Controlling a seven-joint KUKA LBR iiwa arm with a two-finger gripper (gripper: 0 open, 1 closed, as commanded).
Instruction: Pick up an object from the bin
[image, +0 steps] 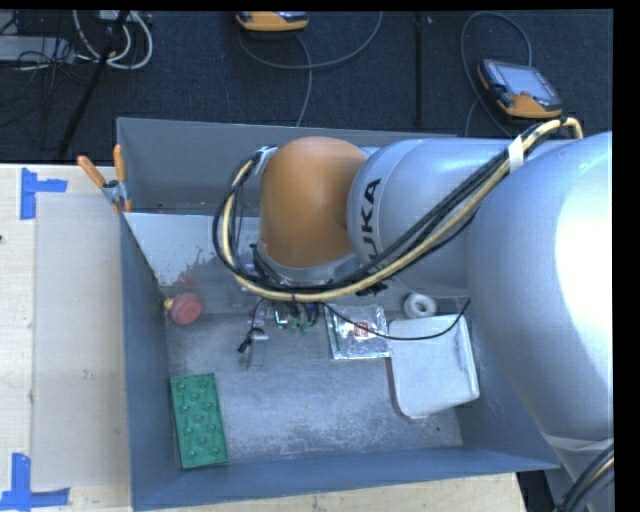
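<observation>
Jaws hang up-right of the green studded plate (200, 420), foil packet (358, 335) further right, probably lining up a pick; we can't tell if they're open or closed

bin (300, 478) grey | block (198, 420) green, studded | knob (185, 309) pink-red | packet (358, 335) shiny silver | ring (419, 304) white | tray (432, 375) off-white | cover (305, 205) orange | arm (560, 260) silver-grey, black lettering | cables (226, 235) black and yellow

Green studded plate (198, 420): flat, lower left.
Pink round thing (185, 309): above it, well apart.
Foil packet (358, 335): just beside pale block (432, 375).
Orange-grey handset (518, 87): top right, dark floor.
</observation>
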